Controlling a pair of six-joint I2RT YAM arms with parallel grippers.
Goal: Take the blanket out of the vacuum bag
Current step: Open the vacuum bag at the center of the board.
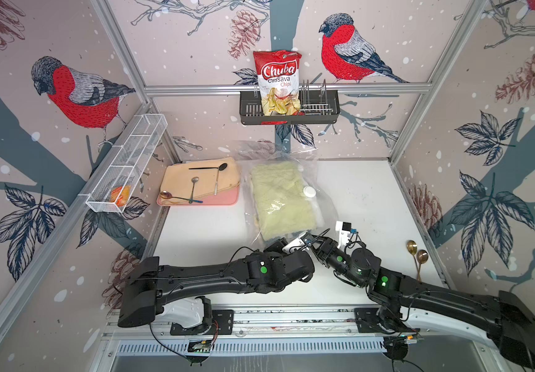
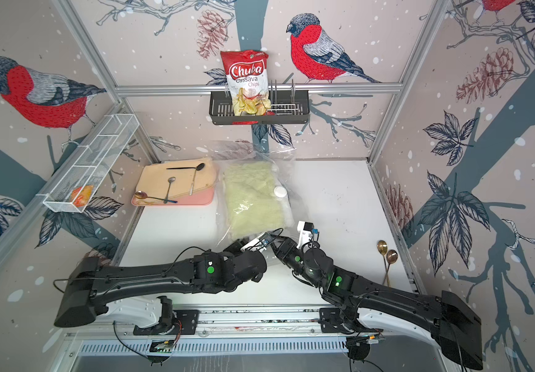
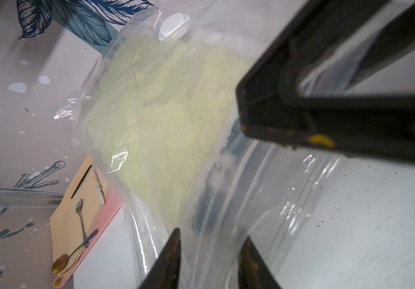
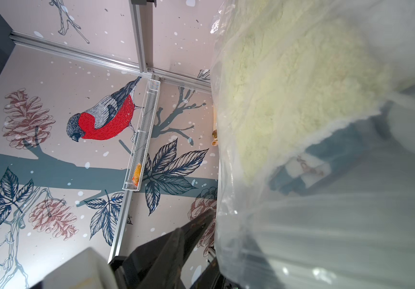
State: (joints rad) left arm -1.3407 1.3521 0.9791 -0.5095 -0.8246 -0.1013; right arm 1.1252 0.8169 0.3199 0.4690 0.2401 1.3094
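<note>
- Both arms are meeting at the near end of the vacuum bag, which is lying mid-table on the white table.
- The left gripper is pointing away from the robot along the bag. Its jaws are standing slightly apart with clear film running between them; whether they are pinching it cannot be told.
- The right gripper is angling in from the right, just beside the left one. Its jaws are looking closed on a fold of the bag's upper film, which is hanging raised before its wrist camera.
- The blanket is lying wholly inside the bag, straight beyond the jaws. Its long axis is running near to far, in line with the left gripper, which is looking the nearer of the two to its near edge.
- The coming move is probably turning on that line: reaching forward through the ribbed near end — seemingly the mouth — and drawing back toward the robot.
- The blanket is showing pale yellow-green and fleecy, folded into a flat slab, with whiter pile along one edge. The bag is lying loose and crinkled around it, not sucked tight.
- The round white valve cap is sitting on the bag's top face, over the blanket's right side.
- Farther back, the bag's empty end is crumpling against the rear wall, just beside a pink tray of spoons.
</note>
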